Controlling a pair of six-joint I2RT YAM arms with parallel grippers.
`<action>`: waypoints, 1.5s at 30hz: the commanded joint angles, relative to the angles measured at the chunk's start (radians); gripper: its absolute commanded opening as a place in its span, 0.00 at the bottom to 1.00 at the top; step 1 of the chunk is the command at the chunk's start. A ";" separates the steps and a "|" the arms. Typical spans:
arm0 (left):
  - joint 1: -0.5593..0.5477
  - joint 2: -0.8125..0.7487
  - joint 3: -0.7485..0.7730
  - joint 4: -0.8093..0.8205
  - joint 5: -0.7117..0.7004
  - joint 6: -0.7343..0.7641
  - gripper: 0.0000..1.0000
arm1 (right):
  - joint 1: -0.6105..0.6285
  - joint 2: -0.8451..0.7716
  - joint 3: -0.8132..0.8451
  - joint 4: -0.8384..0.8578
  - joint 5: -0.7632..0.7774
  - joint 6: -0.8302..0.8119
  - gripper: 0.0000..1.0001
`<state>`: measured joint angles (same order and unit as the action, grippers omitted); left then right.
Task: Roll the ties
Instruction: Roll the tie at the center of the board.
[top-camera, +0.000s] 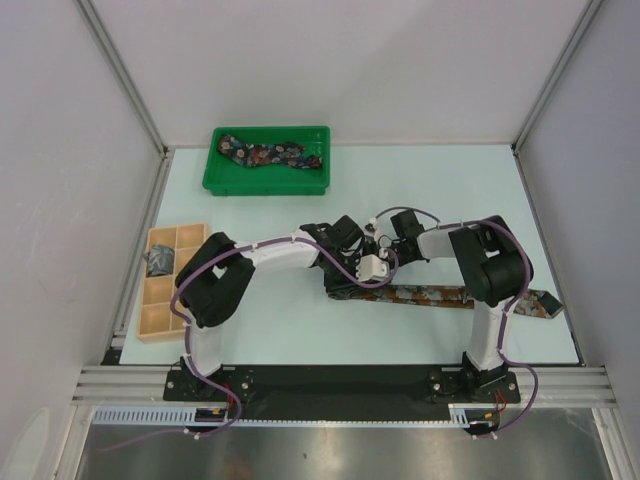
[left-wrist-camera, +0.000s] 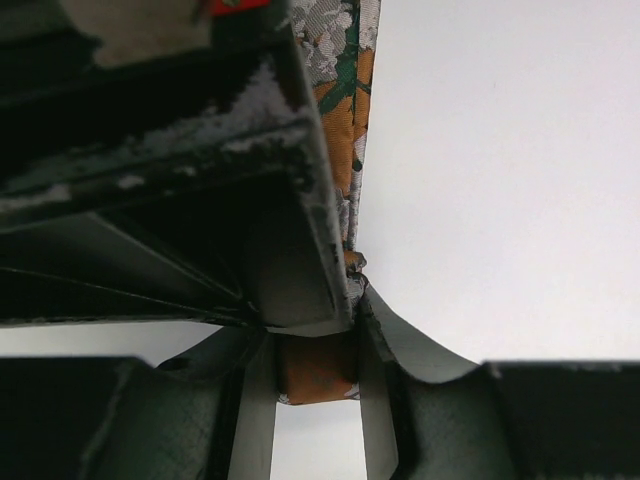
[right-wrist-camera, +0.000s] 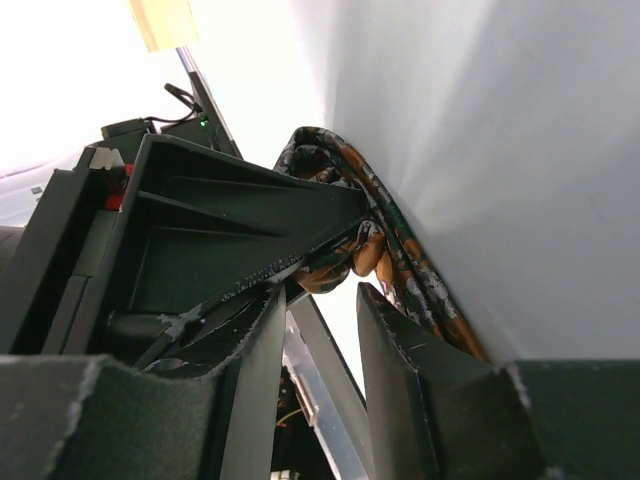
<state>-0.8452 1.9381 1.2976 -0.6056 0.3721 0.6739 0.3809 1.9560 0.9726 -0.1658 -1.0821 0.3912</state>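
We are pinching the rust-brown tie (top-camera: 440, 296), its roll barely started, in our left claw (left-wrist-camera: 315, 350), right claw (right-wrist-camera: 322, 300) spread empty just before it, while the navy tie (top-camera: 275, 155) beyond is lying unrolled and the grey-blue tie (top-camera: 160, 262) is sitting in the wooden box (top-camera: 150, 325), seemingly done.

Top view: a tray (top-camera: 212, 180) sat upper centre-left on the table (top-camera: 400, 190), one tie (top-camera: 275, 155) inside it. A compartment box (top-camera: 160, 320) lay at far left, a second tie (top-camera: 160, 262) in a left-column compartment. A third tie (top-camera: 430, 296) stretched across centre-right, below the tray.
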 joint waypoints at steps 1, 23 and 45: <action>-0.002 0.078 -0.027 -0.020 -0.055 0.030 0.36 | 0.018 -0.011 -0.018 0.117 -0.049 0.074 0.40; 0.138 -0.215 -0.207 0.101 0.185 0.087 0.80 | -0.017 0.103 0.029 -0.104 0.162 -0.150 0.00; 0.046 -0.059 -0.081 0.089 0.108 0.059 0.63 | 0.041 0.218 0.113 -0.136 0.203 -0.149 0.00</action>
<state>-0.7719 1.8454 1.1641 -0.4973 0.4931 0.7345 0.3885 2.1017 1.0828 -0.3176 -1.0996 0.2699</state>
